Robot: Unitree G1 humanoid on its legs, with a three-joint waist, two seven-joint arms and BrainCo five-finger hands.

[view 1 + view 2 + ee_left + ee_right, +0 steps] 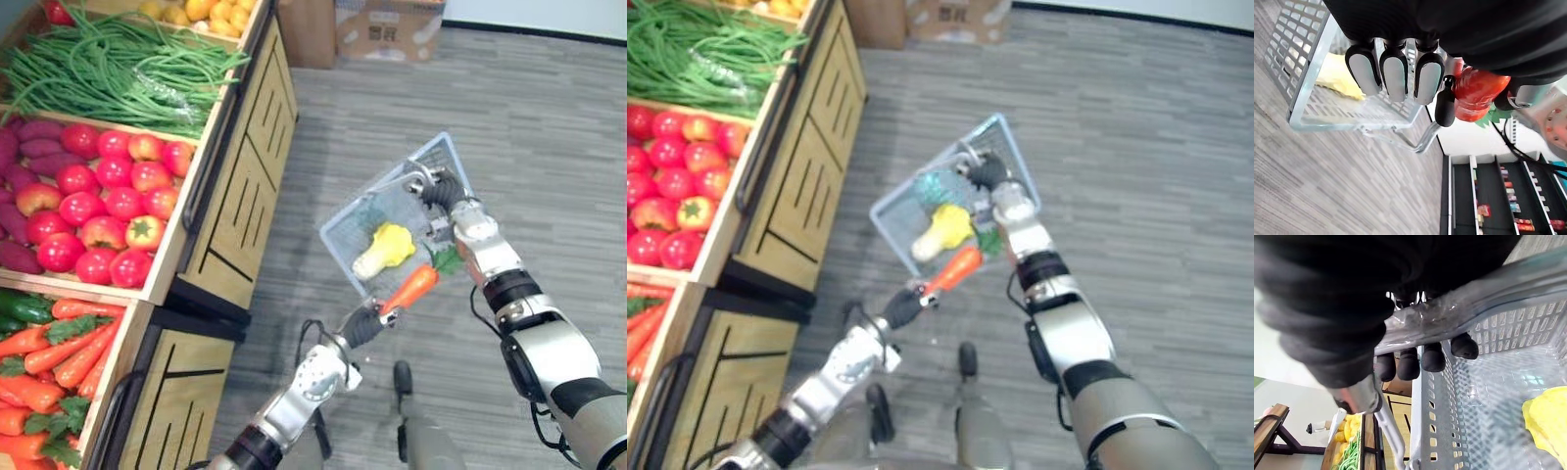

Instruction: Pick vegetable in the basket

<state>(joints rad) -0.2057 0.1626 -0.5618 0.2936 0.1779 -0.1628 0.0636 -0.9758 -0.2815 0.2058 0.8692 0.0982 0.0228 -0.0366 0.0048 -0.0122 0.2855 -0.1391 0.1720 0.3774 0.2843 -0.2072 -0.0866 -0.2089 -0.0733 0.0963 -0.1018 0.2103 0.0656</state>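
Fingertips [1395,73] of the left hand [364,323] sit closest in its wrist view. Together with the thumb [1445,105] they pinch the narrow end of an orange carrot [409,288]. In the head view the carrot slants from 7 o'clock up to 1 o'clock. Its leafy top [449,259] reaches the near rim of the basket [380,183] at the basket's 5 o'clock corner. It hangs at the rim, not down on the mesh floor.

Opposite, the right hand [441,191] has its dark-tipped fingers [1432,357] closed round the basket's handle, carrying it tilted above the grey floor [509,98]. A yellow squash-like vegetable [385,247] lies inside, with something blue-green [931,186] beyond it at 12 o'clock.

By my reading the carrot is light and stiff, so it will not sag. The smooth taper could slide out of a tip-end pinch, though, and the thicker shoulder gives a surer hold. The leaves are too flimsy to bear it.

Further out at 9 o'clock stands the wooden produce stand [235,196], with green beans [108,69], tomatoes [98,196] and more carrots [49,362].
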